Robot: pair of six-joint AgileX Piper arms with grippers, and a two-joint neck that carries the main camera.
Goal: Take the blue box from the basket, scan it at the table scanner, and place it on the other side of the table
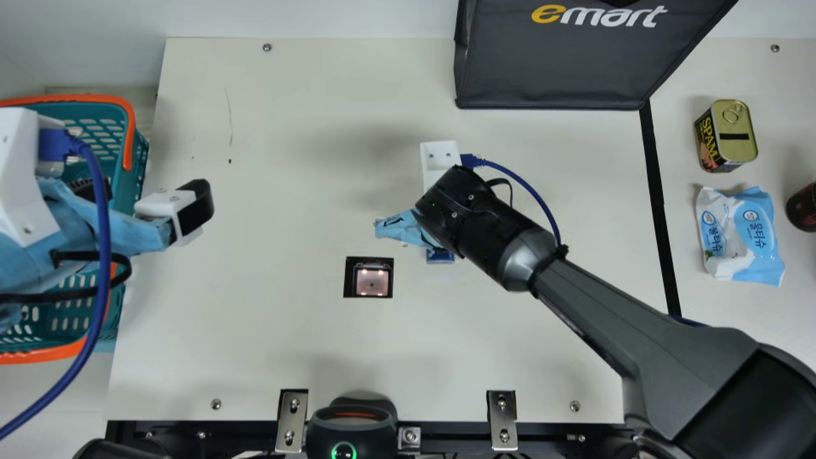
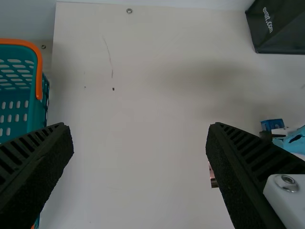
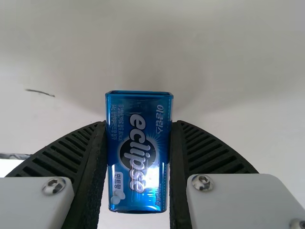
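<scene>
In the main view my right gripper (image 1: 408, 228) is over the table's middle, with the blue box (image 1: 440, 256) partly showing beneath it, right of the table scanner (image 1: 368, 278). The right wrist view has the blue box (image 3: 138, 152) clamped between both ribbed fingers of my right gripper (image 3: 139, 125). My left gripper (image 1: 143, 196), fingers spread and holding nothing, is over the table's left side. Between the fingers of my left gripper (image 2: 139, 130) lies bare tabletop in the left wrist view; the blue box (image 2: 272, 125) is farther off.
A black bag (image 1: 548, 70) stands at the table's back. Beyond the black line on the right are a yellow-topped can (image 1: 738, 134), a blue and white wipes pack (image 1: 739, 234) and a dark round item (image 1: 802, 209). A black device (image 1: 352, 427) sits at the front edge.
</scene>
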